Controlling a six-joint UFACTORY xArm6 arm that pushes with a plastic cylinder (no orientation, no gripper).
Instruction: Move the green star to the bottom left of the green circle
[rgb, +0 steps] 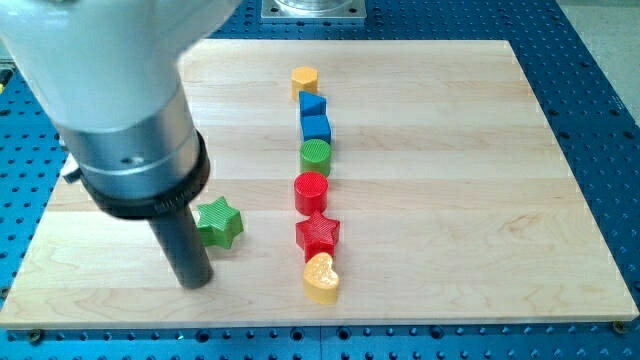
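Camera view: light wooden worktop (450, 200) on a blue perforated base (600, 120), large white and grey arm housing (120, 110) filling the view's upper left. Straight dark rod (185, 245) dropping from the housing, my tip (195, 282) down on the wood near the view's bottom left. End effector: plain rod only, no jaws to open, nothing held. Green plastic star block (219, 222) lying flat just to the view's right of the rod and slightly above the tip; very close to the rod, contact not clear. Column of blocks up the middle, well apart from the star, listed from the view's top: yellow block (304, 79), shape hard to make out, right against the next block below; blue block with a slanted top edge (313, 104) touching a blue cube (316, 127); green ribbed plastic circle block (315, 155) right under the cube; red ribbed circle block (311, 191) just below that; red star block (317, 234) touching or nearly touching the red circle; yellow heart block (321, 277) at the column's foot, against the red star's lower points. Green star sits to the view's left and lower than the green circle, roughly level with the red star, with bare wood between star and column.
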